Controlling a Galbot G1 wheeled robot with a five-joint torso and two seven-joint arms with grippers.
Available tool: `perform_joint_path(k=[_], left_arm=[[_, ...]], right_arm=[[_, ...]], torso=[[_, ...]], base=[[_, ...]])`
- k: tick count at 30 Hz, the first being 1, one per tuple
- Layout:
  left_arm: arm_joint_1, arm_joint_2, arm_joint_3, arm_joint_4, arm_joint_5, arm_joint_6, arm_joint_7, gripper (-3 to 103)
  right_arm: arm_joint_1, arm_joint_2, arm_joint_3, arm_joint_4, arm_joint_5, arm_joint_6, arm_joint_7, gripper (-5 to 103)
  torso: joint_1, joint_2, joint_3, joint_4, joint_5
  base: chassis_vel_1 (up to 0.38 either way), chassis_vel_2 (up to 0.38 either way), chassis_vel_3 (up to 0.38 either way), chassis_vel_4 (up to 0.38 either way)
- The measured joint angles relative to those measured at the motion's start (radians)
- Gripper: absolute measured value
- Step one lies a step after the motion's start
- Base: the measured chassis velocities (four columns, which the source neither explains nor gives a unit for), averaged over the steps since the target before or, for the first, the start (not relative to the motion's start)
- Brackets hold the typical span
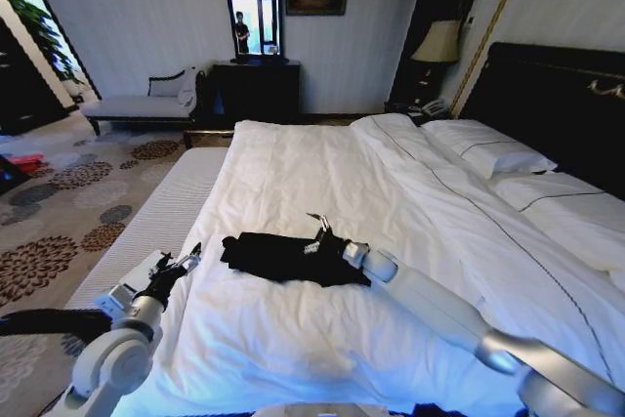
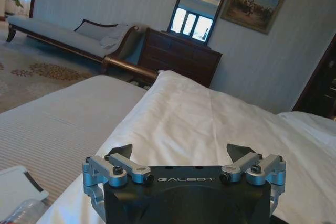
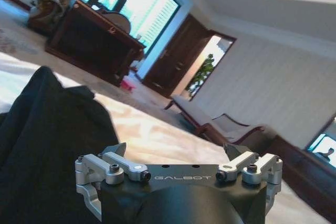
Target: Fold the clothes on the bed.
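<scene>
My right gripper [image 1: 318, 231] sits low over the bed [image 1: 322, 173], right at the near-right end of the black T-shirt [image 1: 283, 256], which lies bunched into a dark, roughly oblong heap on the white duvet [image 1: 410, 241], toward the near side of the mattress. From my right wrist camera I see my fingers [image 3: 115, 149] spread wide apart, holding nothing, with the black cloth [image 3: 47, 145] rising in a mound just beside one of them; I cannot tell whether that finger touches the fabric. My left gripper [image 1: 190, 259] hangs near the left edge of the bed, well apart from the T-shirt, above the striped mattress edge [image 1: 156, 222] where the duvet ends. Its fingers [image 2: 122, 151] are likewise spread open and empty, pointing across the white duvet toward the far end of the room. Beyond the bed stand a dark dresser [image 1: 256, 90] with a mirror [image 1: 253, 9] above it and a pale chaise bench [image 1: 146, 104] along the wall.
</scene>
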Motion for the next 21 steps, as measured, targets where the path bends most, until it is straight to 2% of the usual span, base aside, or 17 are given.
perform_joint_path(k=[2, 4, 6, 12, 21], left_arm=[[0.003, 0.002, -0.004, -0.005, -0.003, 0.002, 0.000, 100], [0.015, 0.012, -0.012, -0.021, -0.010, 0.005, -0.001, 100], [0.022, 0.019, -0.015, -0.033, -0.012, 0.006, -0.001, 100], [0.024, 0.022, -0.019, -0.053, -0.024, 0.009, -0.002, 100], [0.020, 0.022, -0.021, -0.051, -0.031, 0.010, -0.002, 100]], right_arm=[[0.012, 0.027, -0.019, -0.030, -0.004, 0.005, -0.001, 100], [0.037, 0.144, -0.060, -0.141, -0.040, 0.034, -0.010, 100], [0.042, 0.206, -0.081, -0.194, -0.055, 0.046, -0.014, 100], [0.031, 0.238, -0.115, -0.194, -0.066, 0.049, -0.011, 100], [-0.013, 0.222, -0.160, -0.169, -0.102, 0.050, 0.002, 100]], torso=[[0.000, 0.000, 0.000, -0.0002, -0.0002], [0.000, 0.000, 0.000, 0.0005, 0.0002], [0.000, 0.000, 0.000, 0.0010, 0.0002], [0.000, 0.000, 0.000, -0.0003, -0.0001], [0.000, 0.000, 0.000, 0.0001, 0.0001]], base=[[0.000, 0.000, 0.000, 0.000], [0.000, 0.000, 0.000, 0.000], [0.000, 0.000, 0.000, 0.000], [0.000, 0.000, 0.000, 0.000], [0.000, 0.000, 0.000, 0.000]])
